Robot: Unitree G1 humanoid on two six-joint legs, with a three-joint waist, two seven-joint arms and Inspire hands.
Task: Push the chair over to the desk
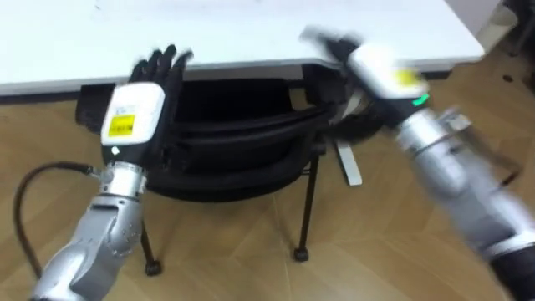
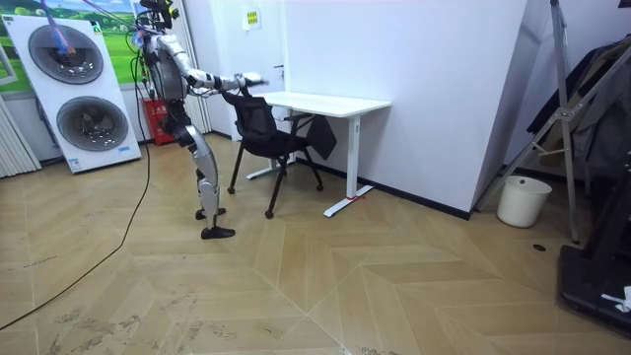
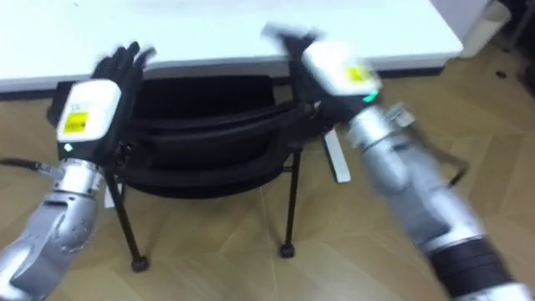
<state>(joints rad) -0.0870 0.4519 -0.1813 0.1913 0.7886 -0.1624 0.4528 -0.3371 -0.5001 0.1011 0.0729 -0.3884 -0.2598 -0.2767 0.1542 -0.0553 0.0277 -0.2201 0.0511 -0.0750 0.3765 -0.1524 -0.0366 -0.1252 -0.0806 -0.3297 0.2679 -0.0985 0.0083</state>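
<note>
A black chair [image 1: 242, 138] with thin metal legs stands tucked partly under a white desk [image 1: 251, 33]. My left hand [image 1: 138, 109] is moving over the left end of the chair's backrest, fingers straight and pointing toward the desk, open. My right hand [image 1: 376, 67] is blurred at the right end of the backrest, near the desk's edge, its fingers stretched forward; whether it touches the chair I cannot tell. In the room view I stand behind the chair [image 2: 261, 128], both arms reaching out to its back, facing the desk [image 2: 330, 102].
The desk stands against a white wall. Two stacked washing machines [image 2: 79, 89] are behind me at the room view's left. A white bucket [image 2: 523, 200] and a dark rack [image 2: 582, 118] stand at the room view's right. Wooden floor lies open around the chair.
</note>
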